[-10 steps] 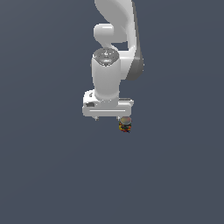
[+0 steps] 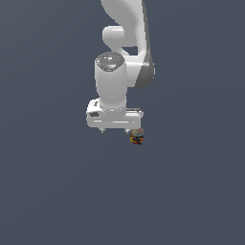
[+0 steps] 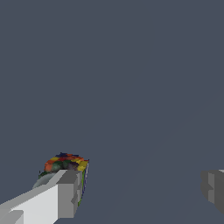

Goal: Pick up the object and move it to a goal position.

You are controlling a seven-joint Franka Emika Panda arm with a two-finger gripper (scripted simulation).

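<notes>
Speckled cylindrical jar [image 2: 137,137] beside blocky fingers [image 3: 70,192]

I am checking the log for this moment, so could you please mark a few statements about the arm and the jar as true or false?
1. The pincer is wide open. True.
2. The small cylindrical speckled jar is centred between the fingers. False: it sits by one finger, far from the other.
3. The white robot arm points downward in the exterior view. True.
4. A second jar lies nearby. False: only one jar shows.
</notes>
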